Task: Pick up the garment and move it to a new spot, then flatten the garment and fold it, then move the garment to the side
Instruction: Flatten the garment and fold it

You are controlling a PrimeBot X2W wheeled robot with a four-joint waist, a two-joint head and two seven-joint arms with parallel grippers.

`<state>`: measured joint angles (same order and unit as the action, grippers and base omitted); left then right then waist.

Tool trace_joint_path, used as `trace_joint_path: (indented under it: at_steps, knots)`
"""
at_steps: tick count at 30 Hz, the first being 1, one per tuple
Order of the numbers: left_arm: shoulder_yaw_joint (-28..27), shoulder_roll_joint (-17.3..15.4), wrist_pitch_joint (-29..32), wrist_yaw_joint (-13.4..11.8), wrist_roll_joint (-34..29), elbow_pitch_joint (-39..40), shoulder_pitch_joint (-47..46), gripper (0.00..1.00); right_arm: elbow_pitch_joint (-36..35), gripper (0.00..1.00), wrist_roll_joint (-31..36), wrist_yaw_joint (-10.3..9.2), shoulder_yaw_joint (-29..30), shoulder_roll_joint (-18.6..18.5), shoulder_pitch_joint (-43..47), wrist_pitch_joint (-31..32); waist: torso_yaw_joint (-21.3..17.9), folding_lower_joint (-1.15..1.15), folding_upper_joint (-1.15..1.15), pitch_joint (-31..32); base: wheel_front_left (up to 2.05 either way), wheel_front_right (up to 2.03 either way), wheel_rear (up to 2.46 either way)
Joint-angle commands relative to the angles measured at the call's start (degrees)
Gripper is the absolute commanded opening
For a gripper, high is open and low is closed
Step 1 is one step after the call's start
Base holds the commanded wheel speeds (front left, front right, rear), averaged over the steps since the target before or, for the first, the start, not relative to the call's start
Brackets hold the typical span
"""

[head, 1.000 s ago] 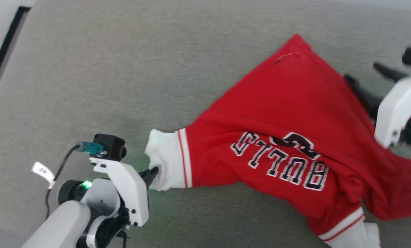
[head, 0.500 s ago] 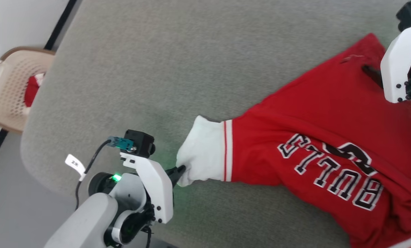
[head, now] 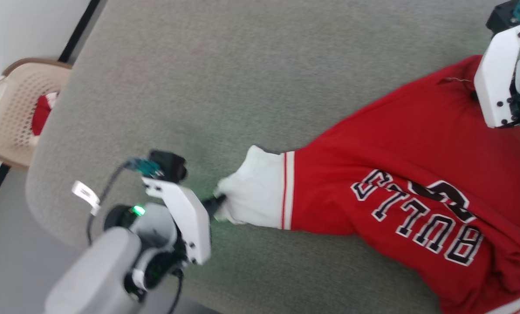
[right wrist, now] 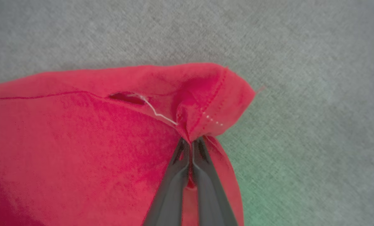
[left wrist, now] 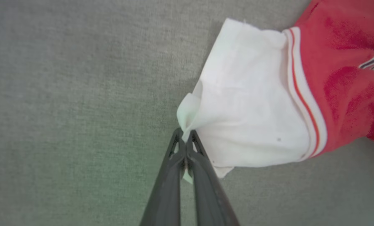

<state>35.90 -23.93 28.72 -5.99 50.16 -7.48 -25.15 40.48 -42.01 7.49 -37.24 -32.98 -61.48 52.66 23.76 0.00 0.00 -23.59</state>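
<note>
Our left gripper [left wrist: 184, 138] is pinched together on the edge of the white short sleeve [left wrist: 246, 103]. Our right gripper [right wrist: 190, 146] is clamped on a stitched red hem corner [right wrist: 215, 94] at the other end of the red jersey shirt [head: 395, 144] with black, white-outlined letters. The shirt lies on the grey fabric-covered surface [head: 199, 87], stretched between the two grips. Its long axis runs from one gripper to the other, and the body of cloth spreads ahead of the left fingertips. Each arm has an end, so neither is nearer. We judge the coming lift calls for raising both together, with the span taut.
</note>
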Motion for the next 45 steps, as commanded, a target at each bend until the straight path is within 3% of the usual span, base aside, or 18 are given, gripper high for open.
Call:
trace_joint_path:
  at_steps: [1,12,22,27,34,38,45]
  knots:
    - [-0.81,-0.64,0.25,-0.19,0.35,-0.07,-1.48,0.00,0.14,0.00,-0.52,0.00,-1.43,-0.97,1.61,-0.45,-1.58,0.00,0.00,1.05,0.00,0.00,0.00]
    - [-6.06,-6.69,4.46,-1.08,-1.42,-1.55,-14.91,0.00,-8.43,0.00,-4.22,0.00,-4.94,-5.29,-0.81,-9.26,-10.37,0.00,0.00,6.01,0.00,0.00,0.00]
    - [-7.97,-10.78,7.27,1.82,-4.64,-8.69,-31.02,0.00,-11.86,0.00,-4.25,-0.01,-0.62,-5.99,-1.59,-14.09,-18.16,0.00,0.00,9.49,0.00,0.00,0.00]
    - [-7.97,-11.08,7.96,3.54,-5.45,-13.46,-37.12,0.00,-13.00,0.00,-3.53,-0.03,2.07,-5.15,-2.29,-14.57,-21.17,0.00,0.00,11.02,0.00,0.00,0.00]
    - [-7.61,-8.84,6.36,5.57,-6.75,-20.93,-44.99,0.00,-11.61,0.00,-0.39,-0.08,6.17,-3.48,-4.79,-16.34,-23.54,0.00,0.00,11.00,0.00,0.00,0.00]
    - [-7.77,-7.61,2.70,6.06,-8.04,-24.48,-49.45,0.00,-9.40,0.00,2.19,-0.14,7.98,-1.97,-7.11,-18.89,-24.30,0.00,0.00,9.58,0.00,0.00,0.00]
    - [-7.57,-4.83,-10.18,7.23,-13.71,-32.92,-62.25,0.00,-1.89,0.00,10.42,-0.15,11.32,2.68,-15.65,-29.47,-25.63,0.00,0.00,3.51,0.00,0.00,0.00]
